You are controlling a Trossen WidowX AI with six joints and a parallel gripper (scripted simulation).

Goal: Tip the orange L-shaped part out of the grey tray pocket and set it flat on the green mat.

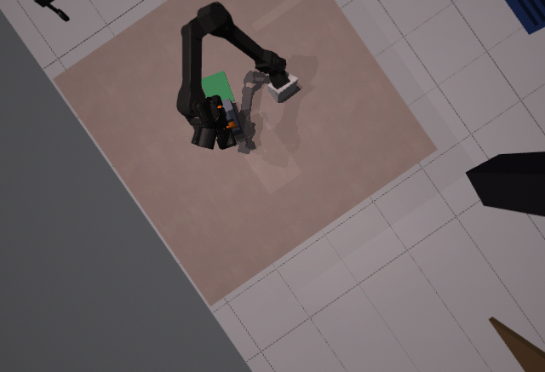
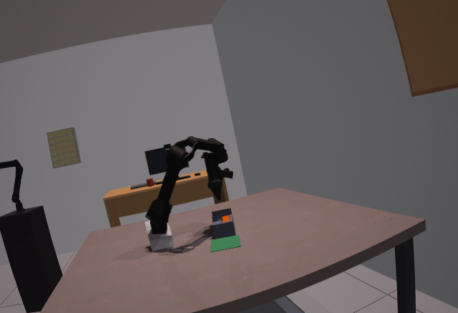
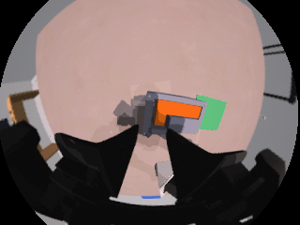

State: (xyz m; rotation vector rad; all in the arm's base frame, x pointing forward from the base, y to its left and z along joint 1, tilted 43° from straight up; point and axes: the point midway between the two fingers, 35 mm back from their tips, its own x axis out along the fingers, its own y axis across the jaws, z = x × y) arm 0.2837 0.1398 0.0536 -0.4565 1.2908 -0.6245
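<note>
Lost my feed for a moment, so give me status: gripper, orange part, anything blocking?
Gripper half shut, empty, hovering above the grey tray. Orange part in its pocket, untouched. Green mat beside tray, bare. Nothing seen in the way.

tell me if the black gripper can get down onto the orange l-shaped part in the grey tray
Probably yes: the black gripper hangs above the orange L-shaped part, lying in the grey tray, nothing between them, fingers partly closed on nothing.

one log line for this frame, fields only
phase: approach | gripper: partly closed, empty, above tray | orange part: flat in pocket | green mat: no part on it
</note>
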